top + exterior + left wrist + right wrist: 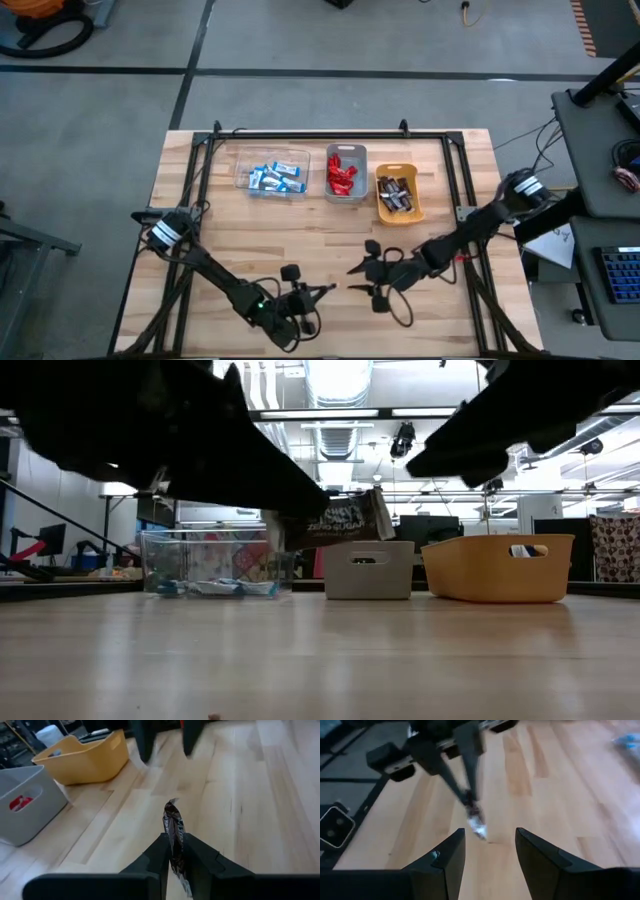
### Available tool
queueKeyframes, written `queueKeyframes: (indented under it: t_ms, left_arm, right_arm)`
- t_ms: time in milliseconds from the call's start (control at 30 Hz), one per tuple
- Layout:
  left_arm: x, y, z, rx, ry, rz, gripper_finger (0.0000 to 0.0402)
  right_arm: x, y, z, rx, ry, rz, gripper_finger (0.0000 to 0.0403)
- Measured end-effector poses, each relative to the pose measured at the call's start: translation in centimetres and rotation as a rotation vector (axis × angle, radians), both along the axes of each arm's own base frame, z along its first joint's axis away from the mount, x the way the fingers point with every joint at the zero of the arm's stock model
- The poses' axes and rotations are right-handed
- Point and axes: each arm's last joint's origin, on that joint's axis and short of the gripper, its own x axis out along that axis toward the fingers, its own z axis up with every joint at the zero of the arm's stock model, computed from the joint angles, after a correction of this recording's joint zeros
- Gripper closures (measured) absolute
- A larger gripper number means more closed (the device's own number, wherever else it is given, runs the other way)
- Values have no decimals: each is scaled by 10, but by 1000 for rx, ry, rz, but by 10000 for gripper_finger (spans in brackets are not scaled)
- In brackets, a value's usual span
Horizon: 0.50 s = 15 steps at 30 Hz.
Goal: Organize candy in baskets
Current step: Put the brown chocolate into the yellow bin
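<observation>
My left gripper [327,290] is near the table's near edge, shut on a dark brown-and-silver candy bar [173,827], which also shows in the low view [345,520]. My right gripper [353,279] is open and faces it from the right, its fingers [445,857] still a little short of the bar's free end [476,822]. At the far side stand the clear basket [243,170] with blue-and-white bars, the grey basket [346,196] with red candy, and the orange basket [381,211] with dark bars. My left gripper pinches the dark candy bar between its two fingers at one end [175,851]. The fingers come in roughly level from the table's left. The bar is lifted clear of the table, and its free end [171,806] sticks out past the fingertips toward my right gripper.
The three baskets stand in a row along the far side, seen in the low view as clear [210,565], grey [368,570] and orange [498,568]. Bare wood lies between the baskets and both grippers. A black frame [320,134] runs around the table top.
</observation>
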Motion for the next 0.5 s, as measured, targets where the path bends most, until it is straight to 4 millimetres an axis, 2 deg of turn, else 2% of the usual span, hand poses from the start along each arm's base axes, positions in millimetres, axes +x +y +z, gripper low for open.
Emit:
queueKeyframes:
  t_ms: [200, 500]
  left_arm:
    - [5, 2, 4, -2, -23, 9, 364]
    - [13, -4, 19, 8, -43, -5, 364]
  right_arm:
    - [18, 8, -13, -24, 37, -7, 239]
    - [34, 7, -19, -67, 38, -7, 248]
